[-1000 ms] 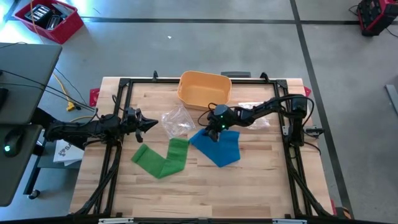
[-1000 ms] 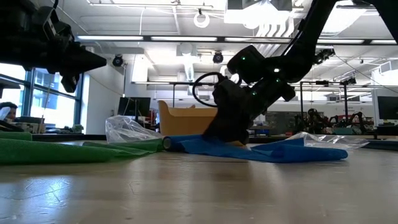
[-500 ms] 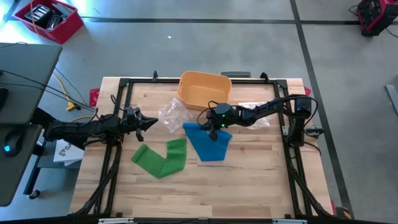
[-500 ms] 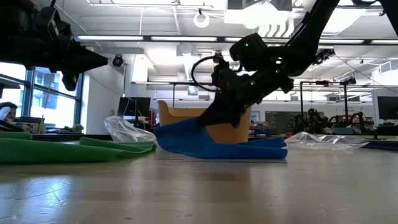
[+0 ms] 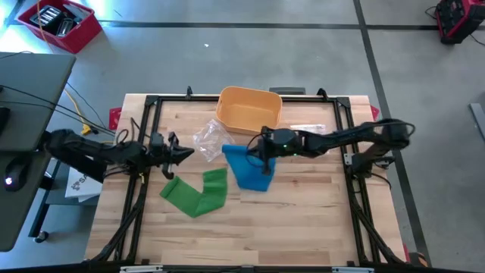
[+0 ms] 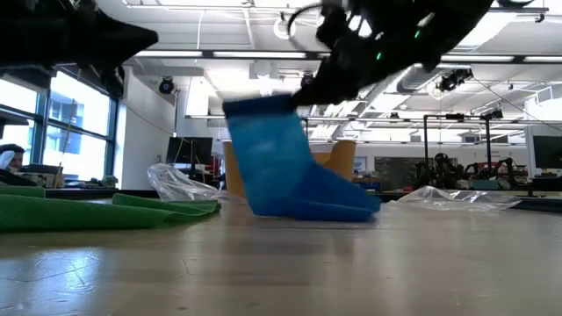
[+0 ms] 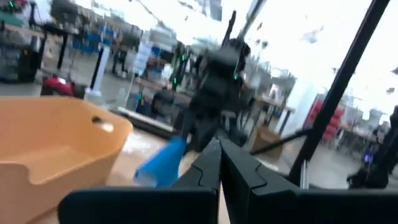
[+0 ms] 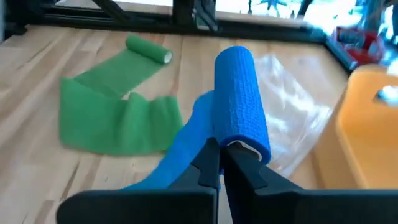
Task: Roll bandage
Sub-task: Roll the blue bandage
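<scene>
A blue bandage (image 5: 248, 168), partly rolled, hangs from my right gripper (image 5: 256, 149) over the middle of the table. Its roll (image 8: 239, 102) is up at the fingers and its loose tail (image 6: 325, 204) rests on the wood. The gripper is shut on the roll. A green bandage (image 5: 198, 193) lies mostly unrolled on the table's left half, with a small roll (image 8: 149, 48) at one end. My left gripper (image 5: 189, 152) hovers shut and holding nothing above the table's left side, pointing toward the blue bandage. My right gripper holds the blue bandage by the near end of its roll (image 8: 247, 148), pinched between the two fingers. The fingers themselves hide the exact spot. They come from the table's right, slanting a little down, along the roll. The roll is lifted clear and the strip hangs slack, its tail on the table.
An orange bin (image 5: 250, 108) stands at the table's far edge, behind the blue bandage. One crumpled clear plastic bag (image 5: 212, 142) lies between the two grippers, another (image 5: 312, 130) under the right arm. Bare wood lies toward the near edge.
My right gripper has risen from the table with the blue bandage's rolled end and turned about its wrist. The roll is lifted clear; the spread tail has drawn in toward the left and stays on the wood. My left gripper has risen a little.
</scene>
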Controlling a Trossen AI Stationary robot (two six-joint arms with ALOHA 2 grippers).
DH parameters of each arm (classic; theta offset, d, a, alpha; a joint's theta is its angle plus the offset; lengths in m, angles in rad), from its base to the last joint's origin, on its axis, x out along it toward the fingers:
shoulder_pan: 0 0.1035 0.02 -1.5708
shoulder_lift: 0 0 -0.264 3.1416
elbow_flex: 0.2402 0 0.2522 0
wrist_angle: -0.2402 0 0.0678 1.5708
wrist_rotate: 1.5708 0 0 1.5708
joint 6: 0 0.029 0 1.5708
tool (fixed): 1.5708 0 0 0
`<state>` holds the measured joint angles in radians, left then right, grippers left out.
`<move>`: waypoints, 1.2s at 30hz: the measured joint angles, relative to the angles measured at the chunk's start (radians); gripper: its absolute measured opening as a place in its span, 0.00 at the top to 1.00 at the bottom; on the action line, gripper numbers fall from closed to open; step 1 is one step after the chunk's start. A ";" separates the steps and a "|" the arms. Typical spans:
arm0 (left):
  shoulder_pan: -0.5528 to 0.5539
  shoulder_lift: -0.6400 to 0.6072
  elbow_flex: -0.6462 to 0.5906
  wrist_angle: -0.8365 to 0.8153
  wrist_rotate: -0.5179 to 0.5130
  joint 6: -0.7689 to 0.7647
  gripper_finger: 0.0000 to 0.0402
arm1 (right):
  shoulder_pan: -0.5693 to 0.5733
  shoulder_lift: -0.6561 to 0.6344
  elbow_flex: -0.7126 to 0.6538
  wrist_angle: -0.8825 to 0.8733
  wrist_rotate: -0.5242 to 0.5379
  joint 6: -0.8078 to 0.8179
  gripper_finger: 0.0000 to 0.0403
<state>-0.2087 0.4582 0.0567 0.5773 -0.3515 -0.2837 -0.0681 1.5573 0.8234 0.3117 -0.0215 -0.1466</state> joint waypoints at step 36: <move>-0.176 0.952 0.748 0.003 -0.034 1.001 0.72 | 0.108 -0.520 0.000 -0.397 -0.293 -0.089 1.00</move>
<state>-0.3850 1.4099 0.8051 0.5800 -0.3860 0.7173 0.0402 1.0378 0.8234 -0.0851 -0.3144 -0.2354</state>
